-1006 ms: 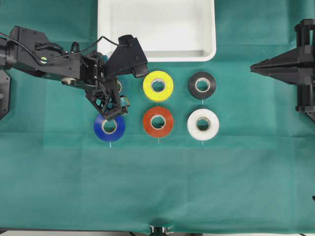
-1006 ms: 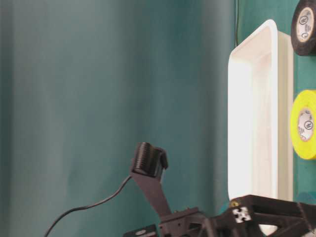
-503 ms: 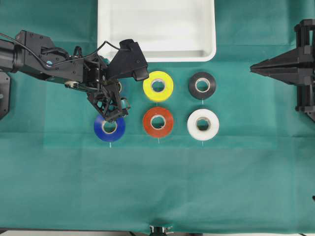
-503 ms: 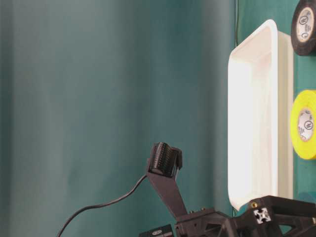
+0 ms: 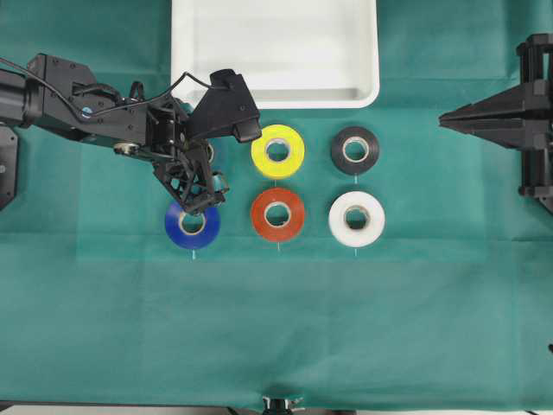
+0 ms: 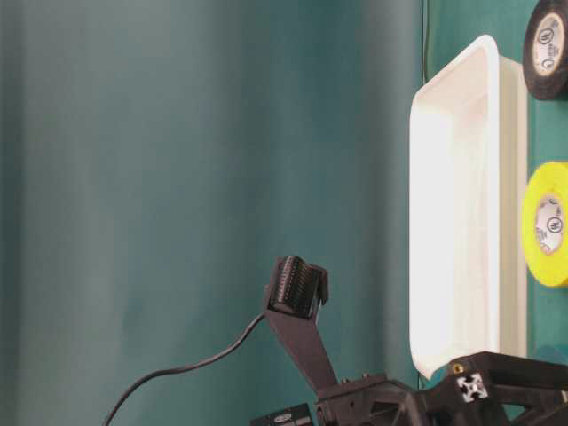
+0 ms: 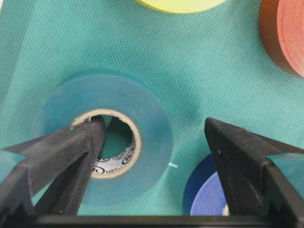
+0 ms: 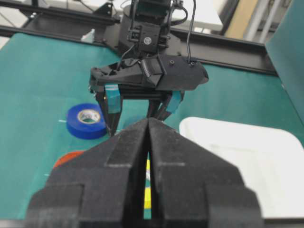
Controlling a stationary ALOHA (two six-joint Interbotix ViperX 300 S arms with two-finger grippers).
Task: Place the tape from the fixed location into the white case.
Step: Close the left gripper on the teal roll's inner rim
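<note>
Overhead view: left tool hangs low over the spot left of the yellow roll and just above the blue roll; its arm and camera mount hide the tape there. Red roll, black roll and white roll complete the grid on the green counter. White case lies at the top, just behind the rolls, with nothing in it. Right tool sits well apart at the right edge, pointing inward.

Table-level view: the case shows its raised rim, with the black roll and yellow roll beside it. Part of the left arm and its cable fill the bottom edge.

Left wrist view: the tape lies flat on the cloth. One finger reaches into its pale core, the other finger stands outside the roll's rim, clear of it, so the jaws are spread and straddle one wall of the roll without gripping. The blue roll lies just beside the tape; the red roll and yellow roll show at the top.

Right wrist view: the right tool is clenched, fingers pressed together on nothing. Beyond it are the left tool, the blue roll and the case.
</note>
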